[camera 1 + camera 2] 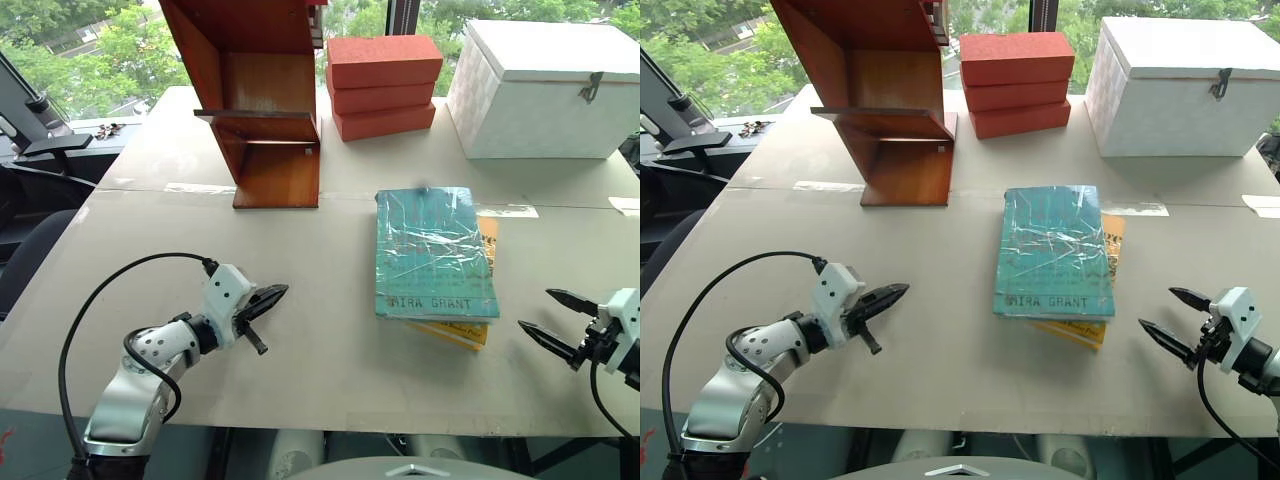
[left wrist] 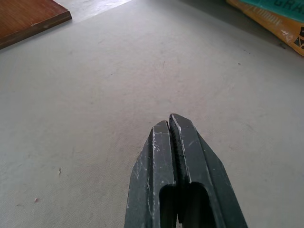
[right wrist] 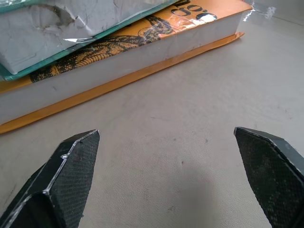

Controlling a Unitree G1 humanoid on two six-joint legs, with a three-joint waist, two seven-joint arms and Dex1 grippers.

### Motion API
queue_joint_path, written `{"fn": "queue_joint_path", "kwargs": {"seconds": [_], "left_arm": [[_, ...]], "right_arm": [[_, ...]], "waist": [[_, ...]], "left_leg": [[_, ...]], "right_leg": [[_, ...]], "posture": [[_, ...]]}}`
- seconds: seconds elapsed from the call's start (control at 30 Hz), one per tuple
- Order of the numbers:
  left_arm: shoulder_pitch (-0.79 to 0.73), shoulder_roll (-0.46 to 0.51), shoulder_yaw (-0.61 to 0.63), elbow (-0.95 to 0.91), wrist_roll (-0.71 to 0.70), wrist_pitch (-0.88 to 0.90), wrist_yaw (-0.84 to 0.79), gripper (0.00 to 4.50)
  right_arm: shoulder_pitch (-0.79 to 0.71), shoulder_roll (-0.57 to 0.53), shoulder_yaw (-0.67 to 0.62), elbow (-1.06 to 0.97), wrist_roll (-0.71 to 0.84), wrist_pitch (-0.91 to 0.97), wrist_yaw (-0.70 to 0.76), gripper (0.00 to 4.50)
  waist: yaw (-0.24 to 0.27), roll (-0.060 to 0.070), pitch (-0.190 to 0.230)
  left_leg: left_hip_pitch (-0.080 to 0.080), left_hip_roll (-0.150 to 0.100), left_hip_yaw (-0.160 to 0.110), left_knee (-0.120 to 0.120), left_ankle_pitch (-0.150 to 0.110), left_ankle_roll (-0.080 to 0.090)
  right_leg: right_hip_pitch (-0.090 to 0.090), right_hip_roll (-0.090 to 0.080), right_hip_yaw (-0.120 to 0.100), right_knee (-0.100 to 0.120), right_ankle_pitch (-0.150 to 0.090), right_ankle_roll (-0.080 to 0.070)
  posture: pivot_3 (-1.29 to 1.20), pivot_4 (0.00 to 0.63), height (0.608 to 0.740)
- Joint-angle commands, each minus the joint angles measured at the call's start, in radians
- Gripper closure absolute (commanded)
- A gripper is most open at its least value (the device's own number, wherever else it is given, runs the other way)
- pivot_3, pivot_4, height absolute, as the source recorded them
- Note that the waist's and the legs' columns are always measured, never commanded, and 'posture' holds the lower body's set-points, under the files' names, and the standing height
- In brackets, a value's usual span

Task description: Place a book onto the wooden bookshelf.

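On the left, the left hand (image 1: 268,301) hovers low over the bare worktop (image 1: 320,300) with its two black fingers pressed together and nothing between them. It points toward the middle of the worktop, well apart from the books.

Behind it, toward the window, stands the wooden bookshelf (image 1: 262,110), reddish-brown, with slanted side panels and one flat ledge. The ledge looks free. Just beside the bookshelf on the right are three stacked orange-red boxes (image 1: 384,86), and further right a white chest (image 1: 545,90).

In the middle, a little to the right, the book (image 1: 433,253) lies flat with its cover up, and the lettering "MIRA GRANT" is at the near edge. It rests on top of a yellow-orange book (image 1: 455,333), whose edges show under it at the near and right sides. The task has not started: the book is not yet lifted.

I judge the book as stiff and rather heavy (a large hardcover), and the shiny wrap is wrinkled, so it may be slippery. A good place to take hold seems to be the near right corner or the right edge, where it lies offset from the lower book. The fingers should close on the cover boards, not only on the loose wrap.

On the right, the right hand (image 1: 555,320) is wide open and empty, near the books and pointing at them.
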State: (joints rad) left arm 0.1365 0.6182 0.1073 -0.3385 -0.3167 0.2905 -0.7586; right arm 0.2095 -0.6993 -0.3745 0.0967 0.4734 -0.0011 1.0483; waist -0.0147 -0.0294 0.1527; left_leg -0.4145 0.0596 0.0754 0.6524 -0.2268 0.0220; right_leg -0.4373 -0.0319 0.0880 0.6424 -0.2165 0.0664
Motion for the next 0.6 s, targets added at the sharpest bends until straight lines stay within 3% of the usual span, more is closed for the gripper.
{"fn": "queue_joint_path", "kwargs": {"seconds": [0.03,0.3,0.5,0.6], "left_arm": [[-0.038,0.024,0.007,-0.003,-0.003,-0.036,-0.031,4.48],[-0.170,0.103,0.038,0.033,-0.136,0.005,-0.210,4.48],[-0.273,0.207,0.047,0.082,-0.237,0.054,-0.391,4.48],[-0.335,0.242,0.056,0.112,-0.266,0.069,-0.440,4.50]], "right_arm": [[-0.024,0.006,-0.053,-0.021,0.036,0.017,-0.036,0.00],[-0.143,0.023,-0.046,-0.034,-0.027,0.100,-0.258,0.00],[-0.230,0.031,-0.016,-0.053,-0.043,0.175,-0.332,0.00],[-0.269,0.039,-0.004,-0.048,-0.047,0.186,-0.347,0.79]], "waist": [[0.000,0.000,0.000],[-0.001,0.000,0.000],[-0.001,0.000,0.000],[-0.001,0.000,0.000]], "left_leg": [[0.000,0.000,-0.001,0.000,0.000,0.000],[0.001,0.000,-0.004,0.001,0.000,0.000],[0.000,0.000,-0.006,0.001,0.000,0.000],[0.000,0.000,-0.006,0.001,0.000,0.000]], "right_leg": [[0.001,0.000,-0.001,0.000,0.000,0.000],[0.003,0.000,-0.004,0.000,0.001,-0.001],[0.004,0.000,-0.006,0.000,0.002,-0.003],[0.004,0.000,-0.006,0.000,0.001,-0.003]], "posture": [[0.00,0.150,0.720],[0.00,0.150,0.720],[0.00,0.150,0.720],[0.00,0.150,0.720]]}}
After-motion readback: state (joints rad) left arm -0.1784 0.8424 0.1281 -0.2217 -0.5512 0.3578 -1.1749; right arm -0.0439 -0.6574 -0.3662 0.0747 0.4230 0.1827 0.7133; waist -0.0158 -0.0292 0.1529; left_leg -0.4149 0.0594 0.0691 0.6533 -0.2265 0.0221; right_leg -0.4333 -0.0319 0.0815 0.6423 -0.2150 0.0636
